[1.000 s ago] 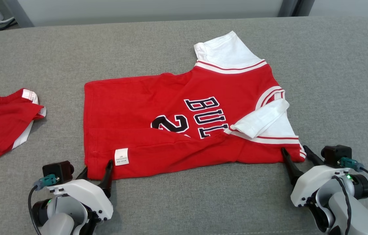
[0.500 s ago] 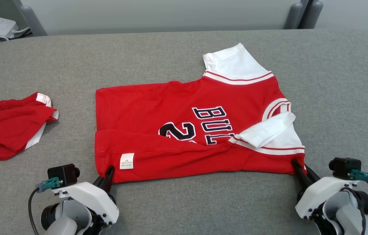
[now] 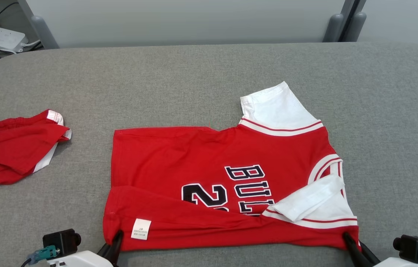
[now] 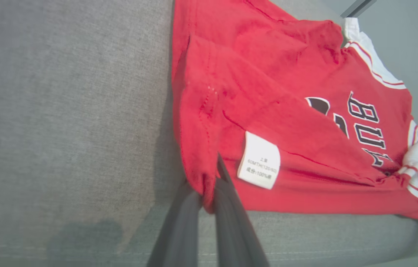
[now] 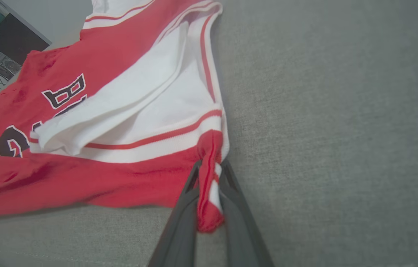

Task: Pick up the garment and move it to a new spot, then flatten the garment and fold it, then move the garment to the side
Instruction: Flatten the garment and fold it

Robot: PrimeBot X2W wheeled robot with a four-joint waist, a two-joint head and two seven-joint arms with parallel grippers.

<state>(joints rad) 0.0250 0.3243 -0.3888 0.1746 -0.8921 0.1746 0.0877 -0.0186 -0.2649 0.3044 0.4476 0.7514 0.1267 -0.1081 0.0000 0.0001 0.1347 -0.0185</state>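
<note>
Far left of the frame, a second red garment point(image 3: 9, 148) is lying crumpled. The left claw point(image 3: 115, 240), spread a second ago, is now pinching the jersey point(image 3: 201, 163) at its lower-left hem corner beside the white tag point(image 3: 141, 228). At lower right, the right claw point(image 3: 351, 243) is likewise nipping the shoulder corner, so I'd say it's ready to lift. The jersey's soft red knit with white sleeves, lying centre-low on the grey woven worktop point(image 3: 194, 74).

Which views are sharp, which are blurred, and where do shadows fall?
Head view: even soft light, no glare, lettering on the red jersey crisp. Left wrist view: care label sharp, jaws blurred close up, a shadow on the grey cushion beside the hem. Right wrist view: slightly hazy, jaws blurred too.
</note>
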